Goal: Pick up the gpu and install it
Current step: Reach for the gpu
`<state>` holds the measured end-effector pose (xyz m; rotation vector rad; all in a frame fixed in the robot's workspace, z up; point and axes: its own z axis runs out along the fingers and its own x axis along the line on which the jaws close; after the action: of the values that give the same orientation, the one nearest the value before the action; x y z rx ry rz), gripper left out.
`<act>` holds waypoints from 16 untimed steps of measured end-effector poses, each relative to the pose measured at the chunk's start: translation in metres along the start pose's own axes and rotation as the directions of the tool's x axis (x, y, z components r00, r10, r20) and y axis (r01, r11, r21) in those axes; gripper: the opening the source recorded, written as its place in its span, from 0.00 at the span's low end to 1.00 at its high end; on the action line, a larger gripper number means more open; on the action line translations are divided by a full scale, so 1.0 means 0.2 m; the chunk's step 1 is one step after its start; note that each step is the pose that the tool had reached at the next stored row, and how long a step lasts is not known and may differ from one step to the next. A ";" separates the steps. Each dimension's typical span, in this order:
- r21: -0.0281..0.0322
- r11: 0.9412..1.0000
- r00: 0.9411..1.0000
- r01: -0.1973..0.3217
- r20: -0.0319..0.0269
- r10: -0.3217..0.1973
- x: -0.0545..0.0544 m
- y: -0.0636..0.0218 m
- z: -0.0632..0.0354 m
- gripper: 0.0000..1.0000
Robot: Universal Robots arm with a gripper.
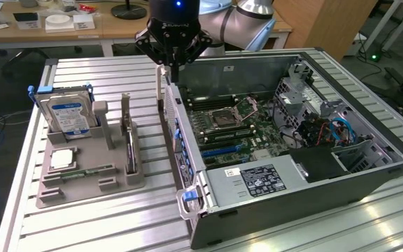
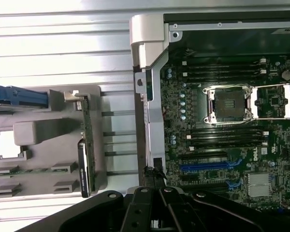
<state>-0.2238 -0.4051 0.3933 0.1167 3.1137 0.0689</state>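
The gpu point(image 1: 128, 137) stands on edge in a slot of the grey holder point(image 1: 110, 184), a thin black card with a pale bracket at its far end. From the wrist it appears edge-on point(image 2: 84, 145) on that holder point(image 2: 38, 130). My gripper point(image 1: 176, 77) hangs shut and holds nothing, above the open computer case's wall point(image 1: 177, 126) that faces the holder. It is to the exterior view's right of the gpu and apart from it. In the wrist view my gripper point(image 2: 152, 175) sits over that same case wall, beside the motherboard point(image 2: 222, 145).
A silver, blue-labelled hard drive point(image 1: 66, 114) stands upright at the holder's far end. A green memory stick point(image 1: 84, 172) and a square chip point(image 1: 61, 158) lie in it. Blue card slots point(image 2: 208, 166) and the processor socket point(image 2: 229, 102) show inside the case.
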 end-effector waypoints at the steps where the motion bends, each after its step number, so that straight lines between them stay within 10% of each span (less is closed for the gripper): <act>1: 0.000 1.000 1.000 0.000 0.000 0.000 0.00 -0.001 0.000 0.10; 16: 0.000 1.000 1.000 0.000 0.000 0.000 0.09 -0.015 -0.003 0.10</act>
<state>-0.2417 -0.4068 0.3933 0.1167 3.1137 0.0689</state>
